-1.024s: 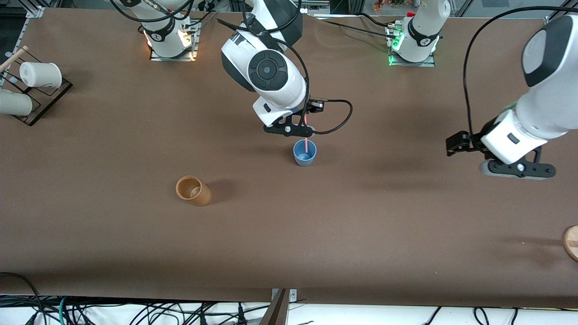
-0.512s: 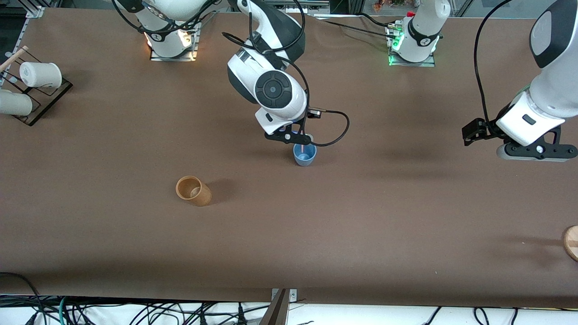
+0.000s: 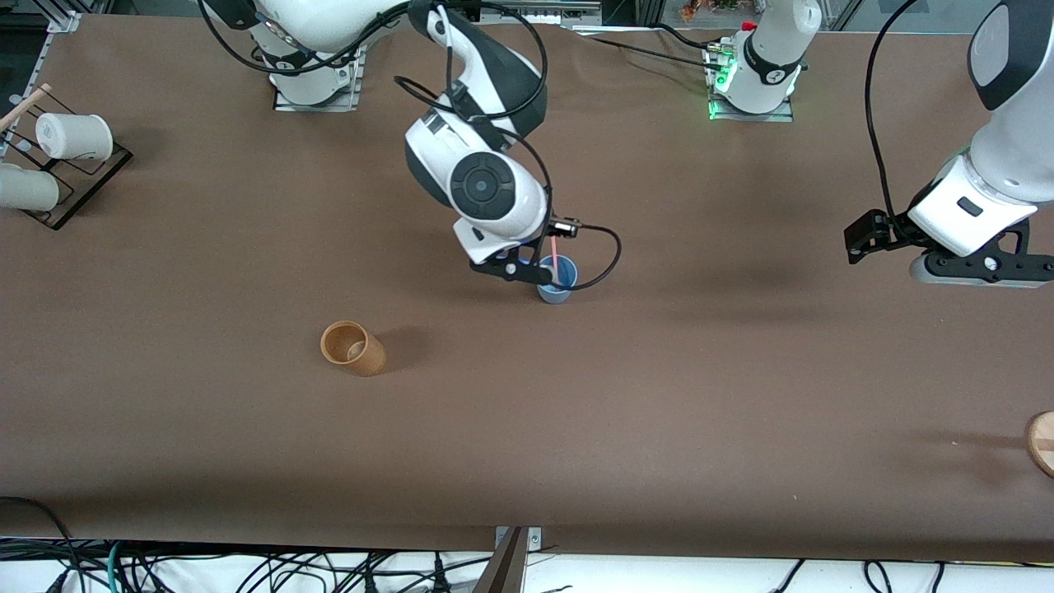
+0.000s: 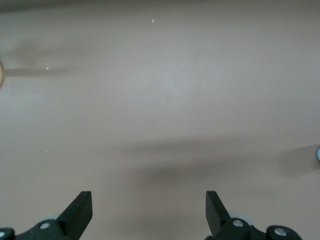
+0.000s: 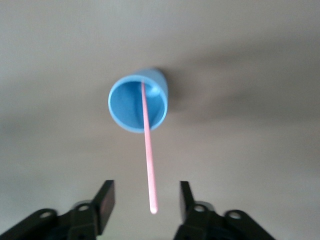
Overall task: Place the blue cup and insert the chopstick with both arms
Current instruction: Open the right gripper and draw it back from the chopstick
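Right now my right gripper [image 5: 145,202] hangs just over the blue cup [image 3: 557,284], which stands upright on the table [image 3: 626,428] about midway between the two bases. Its fingers [image 5: 106,200] are spread apart, with the top end of the chopstick [image 5: 148,150] standing free between them, touching neither pad as far as I can see. The chopstick's lower end rests inside the cup and its shaft leans against the rim. From the front, my right arm covers part of the cup, and only a short pink length of the chopstick shows above the rim. My left gripper [image 4: 149,212] waits over bare table toward the left arm's end, well apart from the cup, jaws wide and holding nothing. A brown cup [image 3: 352,348] stands nearer the front camera than the blue one, toward the right arm's end. Two white cups [image 3: 72,136] sit on a rack [image 3: 90,185] at that end's edge.
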`<action>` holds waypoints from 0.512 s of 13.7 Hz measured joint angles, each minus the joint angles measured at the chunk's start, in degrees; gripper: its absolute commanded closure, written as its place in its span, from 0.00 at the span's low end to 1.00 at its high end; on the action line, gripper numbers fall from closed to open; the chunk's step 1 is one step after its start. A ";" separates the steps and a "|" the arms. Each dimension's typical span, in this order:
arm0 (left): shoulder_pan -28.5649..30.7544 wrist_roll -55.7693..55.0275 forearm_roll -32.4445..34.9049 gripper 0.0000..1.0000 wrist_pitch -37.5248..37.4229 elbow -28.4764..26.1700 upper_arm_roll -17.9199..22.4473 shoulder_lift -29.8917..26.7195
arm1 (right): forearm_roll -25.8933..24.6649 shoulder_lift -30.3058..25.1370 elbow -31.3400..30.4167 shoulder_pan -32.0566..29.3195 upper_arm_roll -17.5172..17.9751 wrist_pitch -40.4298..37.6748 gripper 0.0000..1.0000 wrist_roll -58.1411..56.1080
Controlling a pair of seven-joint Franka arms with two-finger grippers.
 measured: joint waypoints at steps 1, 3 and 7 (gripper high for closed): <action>-0.10 0.00 0.00 0.00 0.00 0.09 -0.21 -0.10 | -0.18 -0.45 0.54 -1.08 -0.88 -0.13 0.00 -0.37; -0.27 0.00 -0.01 0.00 0.00 0.14 -0.24 -0.21 | -2.67 -2.75 1.16 -4.21 -1.78 -0.98 0.00 -3.91; -0.66 0.04 -2.09 0.00 0.00 0.15 -0.45 -0.22 | -7.69 -11.18 -2.70 -12.71 -2.27 -6.58 0.00 -19.06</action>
